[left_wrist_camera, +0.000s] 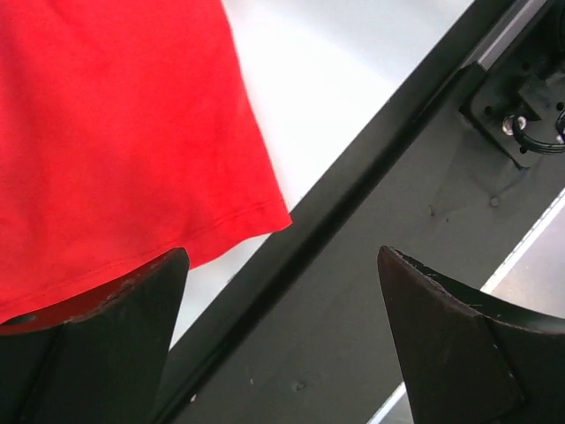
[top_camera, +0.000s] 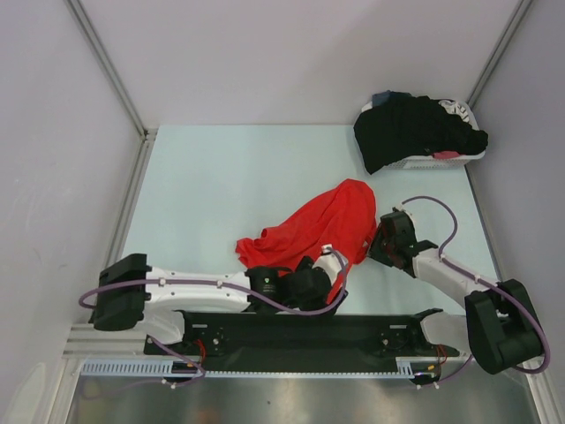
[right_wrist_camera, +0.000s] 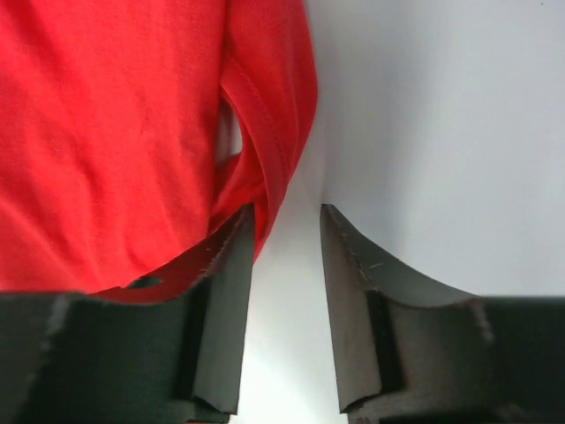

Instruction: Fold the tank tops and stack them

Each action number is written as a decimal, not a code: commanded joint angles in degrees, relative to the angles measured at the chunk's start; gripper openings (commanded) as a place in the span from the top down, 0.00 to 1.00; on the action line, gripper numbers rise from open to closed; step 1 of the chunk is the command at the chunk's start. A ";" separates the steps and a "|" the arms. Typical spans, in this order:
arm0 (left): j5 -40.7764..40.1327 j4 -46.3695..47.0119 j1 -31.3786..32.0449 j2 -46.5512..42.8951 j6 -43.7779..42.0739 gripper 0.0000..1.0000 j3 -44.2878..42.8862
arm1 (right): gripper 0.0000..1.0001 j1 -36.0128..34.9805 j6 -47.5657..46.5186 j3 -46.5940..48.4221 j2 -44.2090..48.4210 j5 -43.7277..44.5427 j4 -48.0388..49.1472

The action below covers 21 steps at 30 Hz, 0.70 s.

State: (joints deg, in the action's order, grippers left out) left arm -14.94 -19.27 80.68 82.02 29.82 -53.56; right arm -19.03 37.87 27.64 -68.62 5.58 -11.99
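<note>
The red tank top [top_camera: 318, 231] lies crumpled in a loose heap on the pale counter [top_camera: 221, 185], near the front edge and between the two arms. Its near hem hangs just beside the left tool [top_camera: 329, 263], whose jaws stand wide apart with nothing between them. In the left wrist view the red cloth's corner reaches past one finger [left_wrist_camera: 132, 309] to the middle of the space ahead of the jaws, and the gap shows bare counter and the black mounting plate [left_wrist_camera: 371, 300]. The right tool [top_camera: 380, 238] sits at the garment's right edge, its jaws released but narrowly parted. A folded red hem runs along the inner side of one finger [right_wrist_camera: 225, 300] into the mouth of the gap, but the jaws grip nothing. The black tank top [top_camera: 410, 128] is well apart, draped over the white basket [top_camera: 415, 162] in the far right corner.
</note>
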 commanded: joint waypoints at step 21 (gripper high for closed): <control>-2.02 -5.96 -6.59 14.15 3.40 1.00 -6.21 | 1.00 6.88 -0.86 4.35 9.90 8.65 -7.52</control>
State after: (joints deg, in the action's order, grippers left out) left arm -14.90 -24.71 75.85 101.58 32.51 -61.14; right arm -14.22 37.63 30.04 -60.36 10.72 -16.29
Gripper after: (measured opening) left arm 0.036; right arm 0.011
